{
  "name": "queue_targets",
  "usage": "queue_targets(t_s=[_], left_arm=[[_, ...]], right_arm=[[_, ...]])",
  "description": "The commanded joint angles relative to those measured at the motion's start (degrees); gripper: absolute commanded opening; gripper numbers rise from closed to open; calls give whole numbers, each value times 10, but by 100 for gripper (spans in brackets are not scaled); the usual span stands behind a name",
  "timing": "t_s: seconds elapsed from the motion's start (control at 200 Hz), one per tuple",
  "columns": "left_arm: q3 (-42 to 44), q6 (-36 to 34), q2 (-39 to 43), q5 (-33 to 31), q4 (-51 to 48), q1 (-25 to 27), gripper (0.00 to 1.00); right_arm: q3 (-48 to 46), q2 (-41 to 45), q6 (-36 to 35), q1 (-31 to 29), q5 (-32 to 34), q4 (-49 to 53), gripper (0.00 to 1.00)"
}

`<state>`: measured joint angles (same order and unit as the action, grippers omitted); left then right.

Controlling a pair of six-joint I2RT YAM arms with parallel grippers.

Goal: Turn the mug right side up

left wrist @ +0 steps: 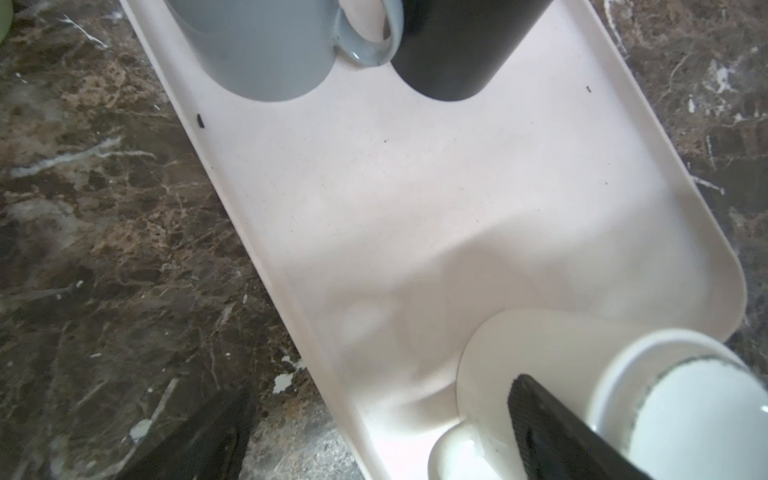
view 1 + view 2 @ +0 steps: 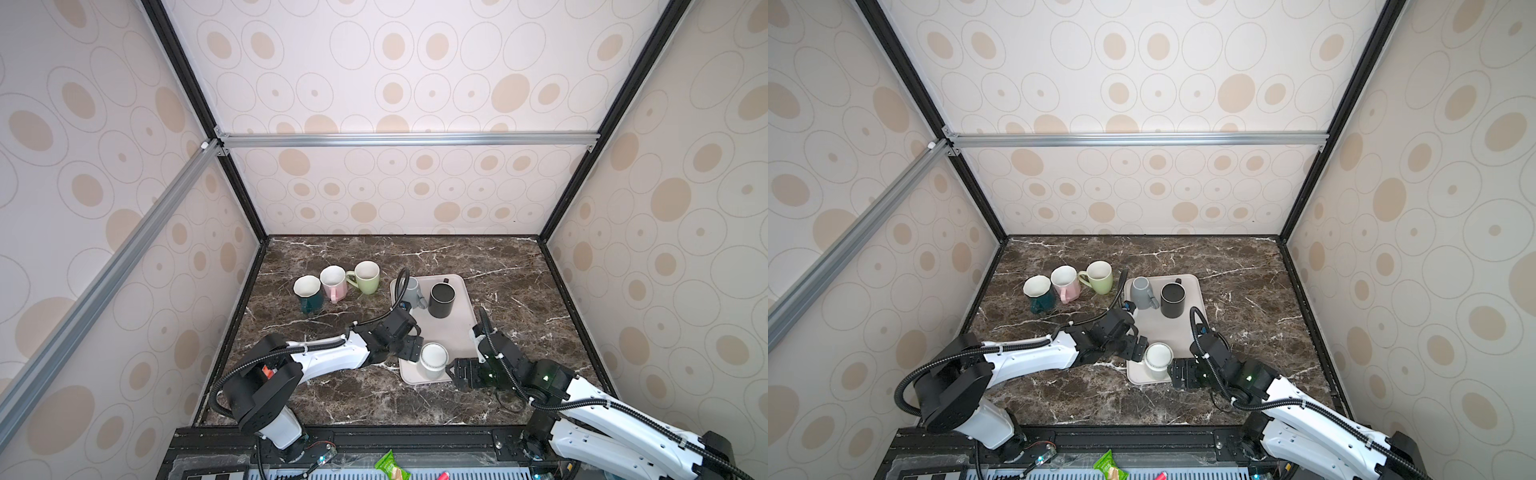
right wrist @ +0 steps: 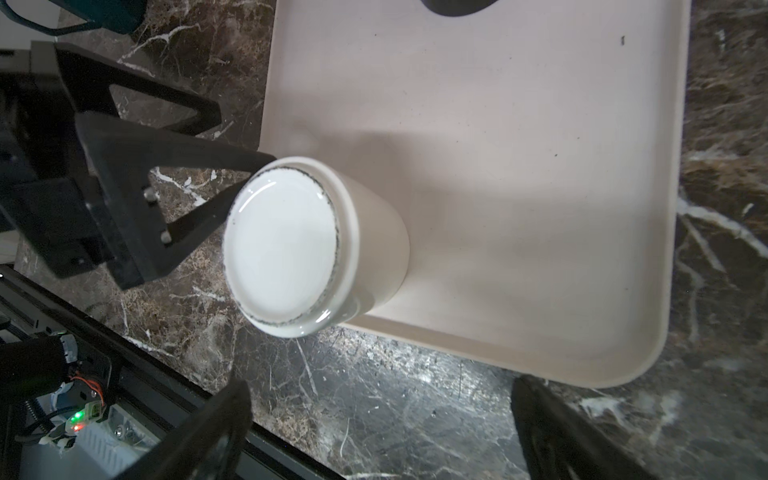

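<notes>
The white mug (image 2: pixel 433 360) stands upside down, base up and long axis vertical, on the tray's (image 2: pixel 451 332) near corner. The left hand (image 2: pixel 411 348) and right hand (image 2: pixel 455 372) flank it, both spread wide, gripping nothing.

The white mug (image 3: pixel 286 245) is glossy glazed ceramic, with a rough, unglazed foot ring. The tray (image 3: pixel 519 166) looks like matt, faintly speckled plastic. The tabletop (image 3: pixel 374 415) is polished, white-veined brown marble or a look-alike.
</notes>
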<state>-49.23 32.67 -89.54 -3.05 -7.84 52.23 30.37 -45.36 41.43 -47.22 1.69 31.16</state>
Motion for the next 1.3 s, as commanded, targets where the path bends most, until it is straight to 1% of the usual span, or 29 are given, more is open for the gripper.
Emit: queue_targets(t_s=[0.0, 0.115, 0.205, 0.275, 0.39, 0.455, 0.63, 0.81, 0.88, 0.965, 1.24, 1.26, 1.295], left_arm=[[4, 13, 16, -5, -29, 14, 96], [8, 17, 23, -7, -42, 28, 96], [9, 10, 29, -7, -57, 30, 96], [9, 0, 32, -9, -72, 30, 96], [9, -22, 37, -5, -86, 30, 98], [11, -41, 41, 16, -86, 30, 98], [13, -63, 72, 43, -98, 29, 98], [22, -65, 108, 84, -92, 31, 98], [32, -65, 117, 109, -73, 32, 98], [42, -58, 125, 119, -49, 33, 98], [35, -47, 107, 113, -32, 45, 94], [34, -47, 105, 111, -33, 47, 93], [31, -47, 101, 104, -36, 50, 88]], right_arm=[[-17, 10, 14, -4, 2, -15, 100], [-30, 24, 20, -4, 1, -29, 100], [-39, 33, 27, -4, -5, -50, 100], [-43, 37, 30, -4, -17, -66, 100], [-41, 40, 36, -4, -16, -72, 100], [-43, 41, 39, -4, -16, -75, 100], [-50, 52, 40, -4, -24, -75, 99], [-73, 77, 38, -4, -31, -89, 100], [-86, 86, 40, -4, -27, -99, 100], [-99, 96, 44, -4, -29, -111, 100], [-117, 145, 48, -4, -19, -106, 100], [-119, 150, 48, -4, -20, -106, 100], [-123, 159, 45, -4, -27, -111, 100]])
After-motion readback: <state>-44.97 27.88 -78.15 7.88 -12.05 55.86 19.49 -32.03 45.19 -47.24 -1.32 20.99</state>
